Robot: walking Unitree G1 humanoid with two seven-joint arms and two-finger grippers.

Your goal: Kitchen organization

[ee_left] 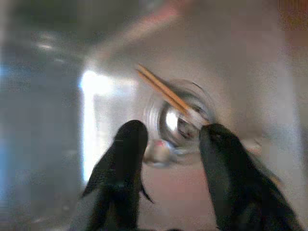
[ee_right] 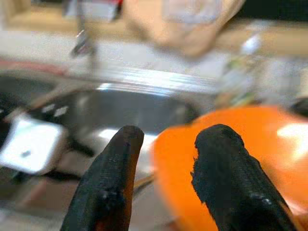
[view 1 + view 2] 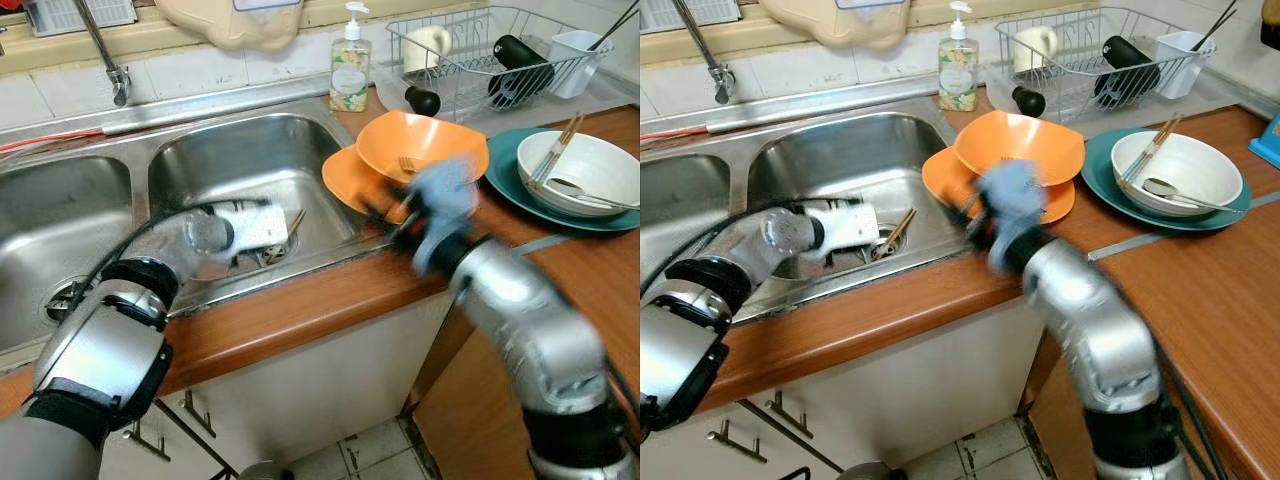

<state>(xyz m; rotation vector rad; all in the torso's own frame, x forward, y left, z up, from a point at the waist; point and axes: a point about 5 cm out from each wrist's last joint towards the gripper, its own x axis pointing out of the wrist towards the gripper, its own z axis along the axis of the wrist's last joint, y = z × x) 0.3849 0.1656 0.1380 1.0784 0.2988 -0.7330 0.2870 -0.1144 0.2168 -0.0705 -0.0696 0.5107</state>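
Left gripper [image 1: 168,144], fingers spread and empty, hangs in the right sink basin [image 3: 250,150] just above the chopsticks [image 1: 163,91], which lie slantwise across the drain [image 1: 180,118]; right gripper [image 2: 166,159], also spread, is by the orange bowl [image 3: 420,145]

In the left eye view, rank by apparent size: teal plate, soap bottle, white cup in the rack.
1. teal plate, widest, though partly covered by the white bowl.
2. soap bottle.
3. white cup, smallest; it sits farther back, so this ranking is less certain.

Sink basin [image 3: 250,160]: room is left above the chopsticks [image 1: 162,90] at the drain.
Counter [image 3: 1200,290]: front stretch bare; orange bowls [image 3: 420,145] and teal plate [image 3: 505,175] crowd the back.
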